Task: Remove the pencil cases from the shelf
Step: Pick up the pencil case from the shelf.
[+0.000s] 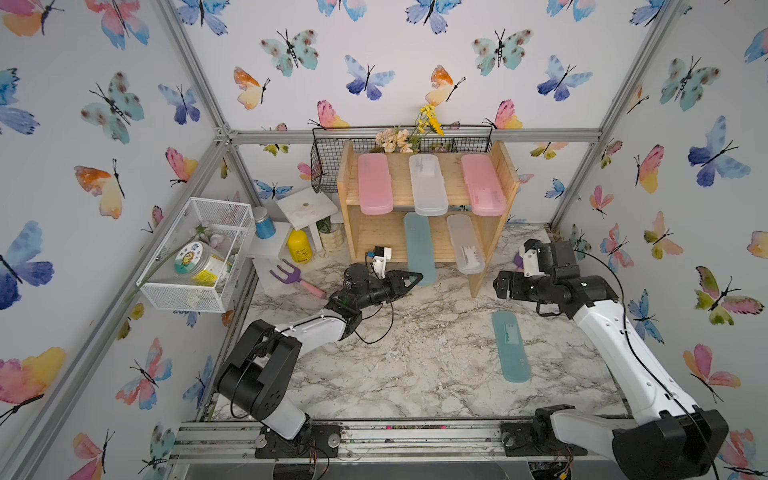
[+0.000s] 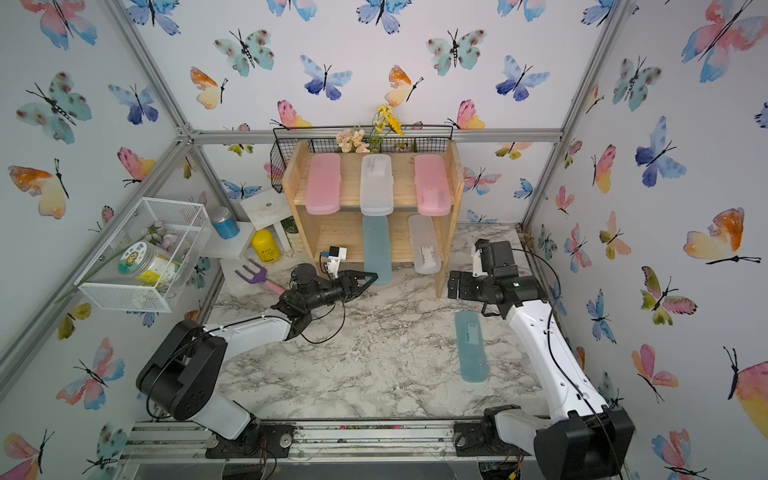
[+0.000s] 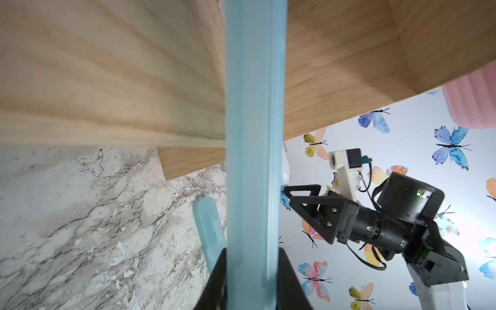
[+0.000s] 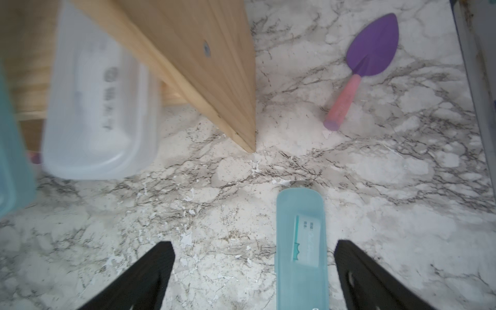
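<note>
Teal pencil case (image 1: 419,243), long, flat and translucent, juts from the shelf (image 1: 376,239).

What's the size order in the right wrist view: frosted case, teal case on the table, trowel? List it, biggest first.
1. frosted case, but it looks nearer the camera, so its lead is unsure.
2. teal case on the table, cut off by the frame.
3. trowel, clearly smallest.
</note>
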`<act>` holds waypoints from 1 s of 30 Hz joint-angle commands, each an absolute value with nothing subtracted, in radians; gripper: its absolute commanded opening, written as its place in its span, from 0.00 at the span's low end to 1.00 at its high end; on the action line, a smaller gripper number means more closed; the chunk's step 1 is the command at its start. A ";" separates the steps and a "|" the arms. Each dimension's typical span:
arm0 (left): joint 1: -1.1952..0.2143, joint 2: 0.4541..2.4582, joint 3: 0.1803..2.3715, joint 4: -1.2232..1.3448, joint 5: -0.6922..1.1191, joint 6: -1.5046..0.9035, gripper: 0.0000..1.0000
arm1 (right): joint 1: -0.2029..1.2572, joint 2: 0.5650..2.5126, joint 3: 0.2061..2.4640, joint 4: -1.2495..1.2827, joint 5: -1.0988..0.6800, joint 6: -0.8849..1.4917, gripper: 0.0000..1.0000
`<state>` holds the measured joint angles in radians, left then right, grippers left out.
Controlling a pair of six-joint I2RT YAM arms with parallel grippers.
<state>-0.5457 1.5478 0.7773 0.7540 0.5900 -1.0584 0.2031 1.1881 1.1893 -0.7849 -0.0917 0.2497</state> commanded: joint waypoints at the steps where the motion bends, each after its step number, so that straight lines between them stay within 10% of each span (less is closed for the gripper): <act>1: -0.579 1.418 0.739 0.559 0.493 -0.861 0.13 | 0.199 1.117 1.224 -0.792 -0.329 0.228 1.00; 13: -0.900 1.035 0.619 0.100 -0.212 -0.544 0.09 | 0.200 0.955 0.975 -0.329 -1.053 0.601 0.99; 30: -1.209 0.997 0.657 0.055 -0.574 -0.502 0.08 | 0.458 1.049 0.982 -0.301 -0.787 0.644 0.99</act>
